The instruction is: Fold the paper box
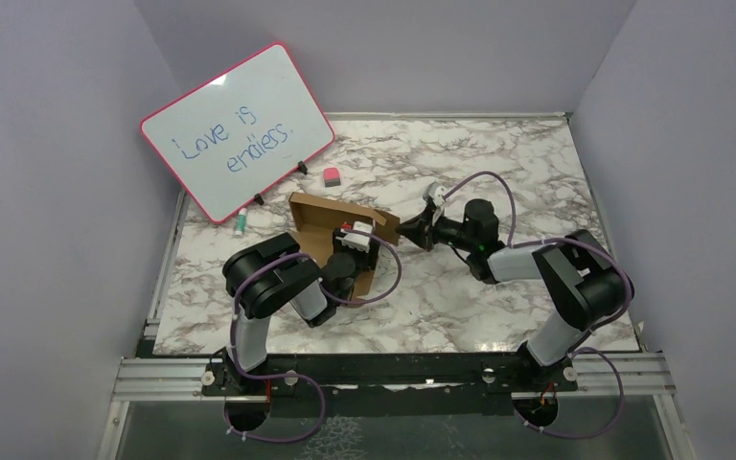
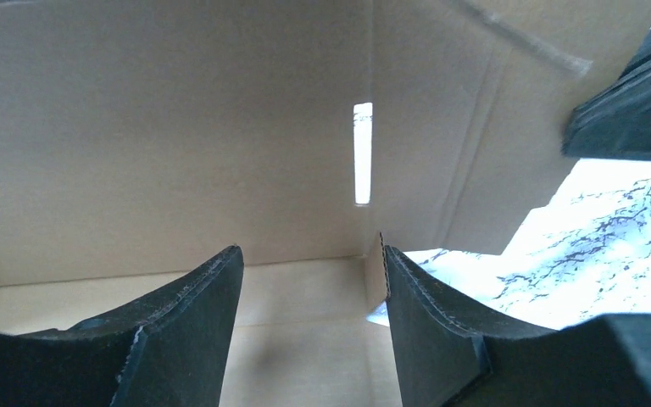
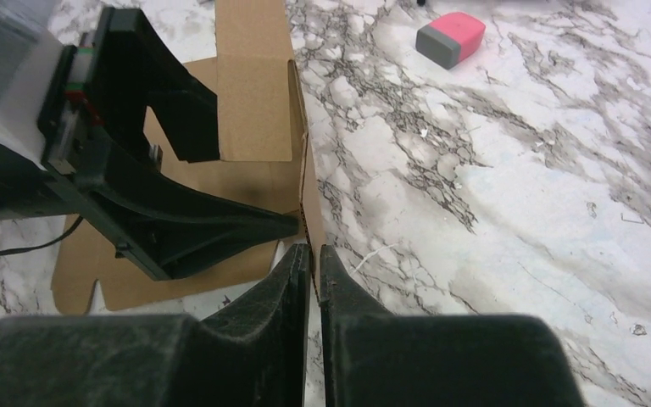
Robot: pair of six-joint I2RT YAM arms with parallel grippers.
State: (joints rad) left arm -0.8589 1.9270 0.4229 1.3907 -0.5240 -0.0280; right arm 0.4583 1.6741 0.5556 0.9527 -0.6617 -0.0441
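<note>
At the box (image 1: pixel 321 217) corner, a wall is pinched by the right gripper (image 3: pixel 314 259), the left gripper (image 2: pixel 311 254) is spread open inside; the wall should be held upright

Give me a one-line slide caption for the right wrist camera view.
Right gripper pinches a wall of the paper box while the open left gripper reaches in; pink eraser beyond.

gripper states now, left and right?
Left gripper: open, fingers apart inside the box, clamping nothing visible.
Right gripper: closed, pinching the box's wall edge.
</note>
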